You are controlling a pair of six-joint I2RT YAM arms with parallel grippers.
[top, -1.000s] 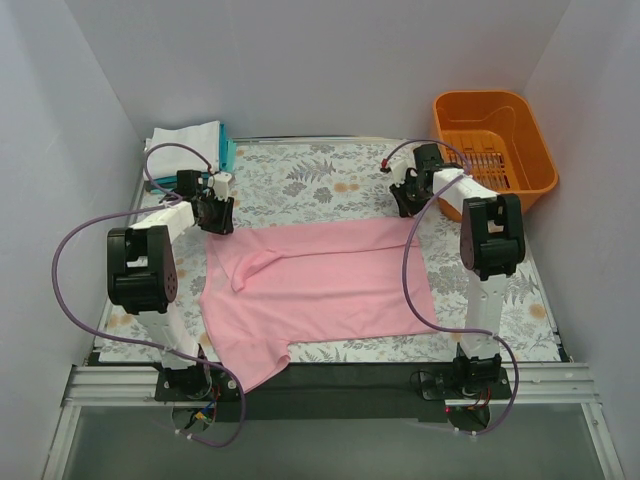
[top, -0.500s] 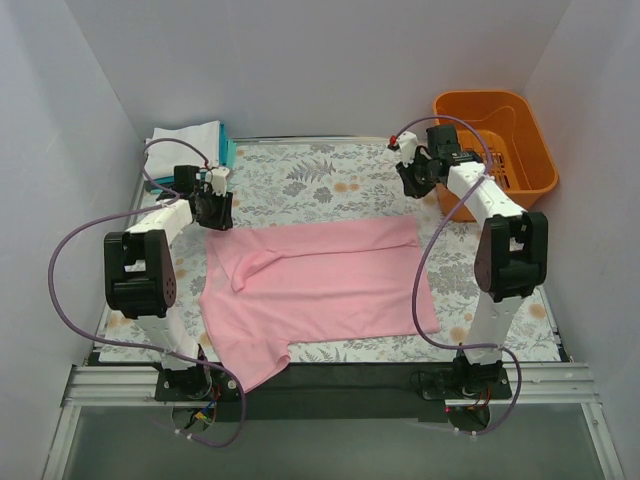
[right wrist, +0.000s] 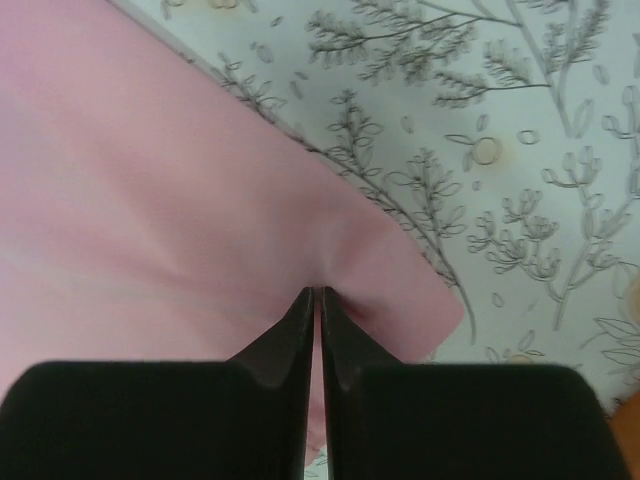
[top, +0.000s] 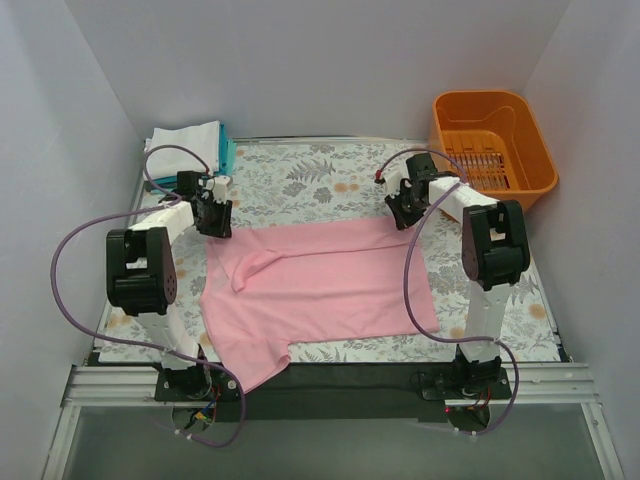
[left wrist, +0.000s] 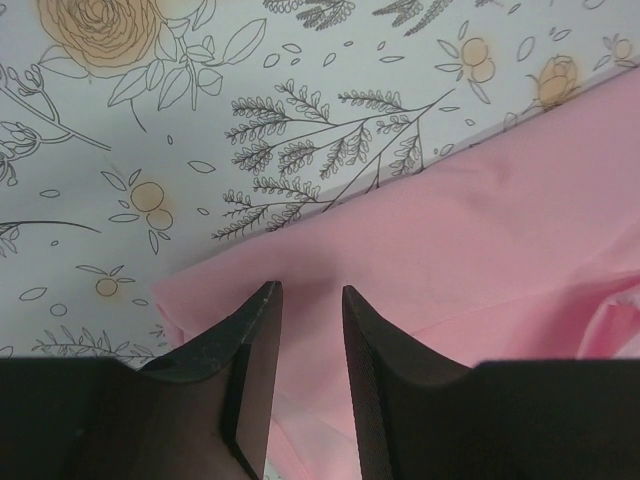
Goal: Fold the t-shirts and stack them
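Three shirts show together only in the overhead view. The pink t-shirt (top: 320, 285) is spread flat across the flowered table (top: 330, 175). Beyond its far left corner lies a folded white t-shirt (top: 183, 140), with a folded teal t-shirt (top: 229, 152) peeking out at its side. Beyond the pink t-shirt's far right corner stands the orange basket (top: 540, 150). That same view puts both claws at the pink t-shirt's far edge, the left gripper (top: 214, 220) at its left corner and the right gripper (top: 402, 210) at its right corner, but it is too coarse to show how the fingers stand. The wrist cameras supply that and see little else. The left one shows two dark fingers a narrow gap apart, tips over the pink t-shirt just inside its corner, pink cloth visible between them and nothing pinched. The right one shows the fingers pressed nearly together, the pink t-shirt's cloth puckered into small creases at their tips, gripped a little inside the corner, whose point lies flat just beyond them.
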